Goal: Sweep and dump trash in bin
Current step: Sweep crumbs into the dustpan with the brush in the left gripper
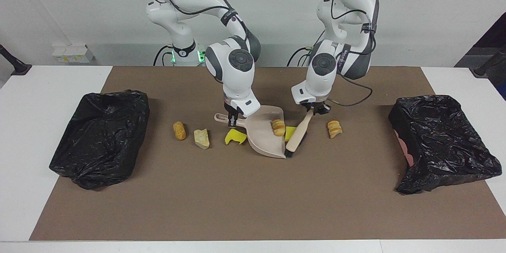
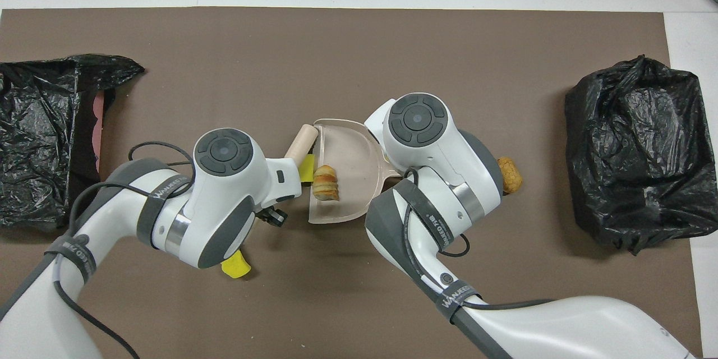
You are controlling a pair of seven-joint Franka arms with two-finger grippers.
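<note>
My right gripper [image 1: 233,119] is shut on the handle of the beige dustpan [image 1: 265,132], which rests on the brown mat. One croissant-like scrap [image 1: 278,127] lies in the pan [image 2: 345,151]. At the pan's mouth a yellow sponge chunk [image 1: 290,132] sits against the beige brush [image 1: 298,134]. My left gripper [image 1: 313,110] is shut on the brush handle. More trash lies on the mat: a croissant piece [image 1: 334,128], a yellow sponge [image 1: 236,137] beside the pan, pale bread [image 1: 201,138] and a golden-brown piece [image 1: 179,130]. Another yellow sponge [image 2: 235,265] lies nearer the robots.
A bin lined with a black bag [image 1: 101,136] stands at the right arm's end of the mat, and a second one [image 1: 442,142] at the left arm's end. The brown mat [image 1: 253,197] covers most of the white table.
</note>
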